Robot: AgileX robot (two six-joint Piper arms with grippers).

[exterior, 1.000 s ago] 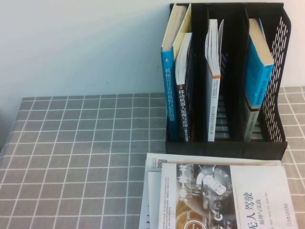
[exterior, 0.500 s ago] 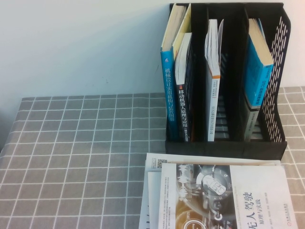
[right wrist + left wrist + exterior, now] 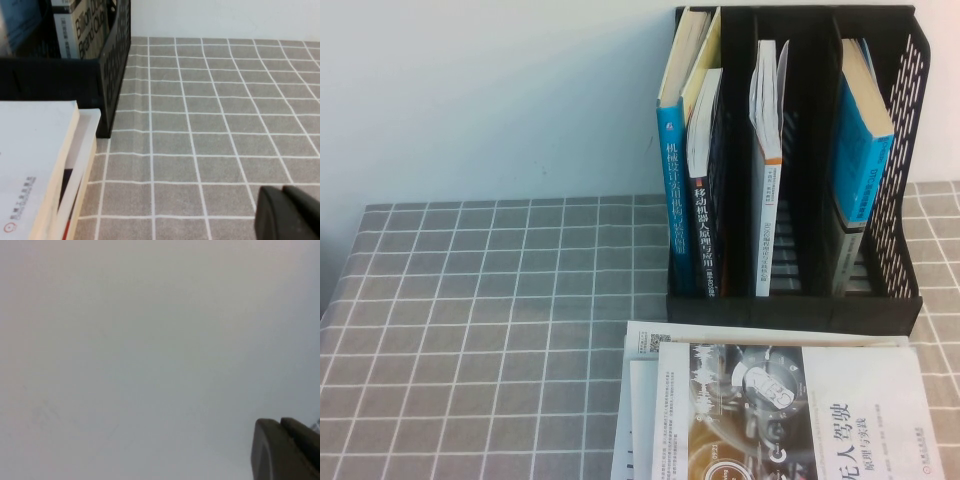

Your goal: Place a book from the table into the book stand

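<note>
A stack of books (image 3: pixel 790 410) lies flat on the table (image 3: pixel 470 330) at the front, just before the book stand (image 3: pixel 790 312); the top one has a white cover with a grey picture. The black book stand holds several upright books in its compartments. Neither arm shows in the high view. In the left wrist view my left gripper (image 3: pixel 280 423) faces a blank pale wall, its fingers together with nothing between them. In the right wrist view my right gripper (image 3: pixel 283 190) hangs low over the grey cloth to the right of the stack (image 3: pixel 35 150) and the stand (image 3: pixel 114 65), shut and holding nothing.
A pale wall rises behind the table. Grey gridded cloth stretches to the left of the stand and books. The table's left edge (image 3: pixel 342 275) shows in the high view.
</note>
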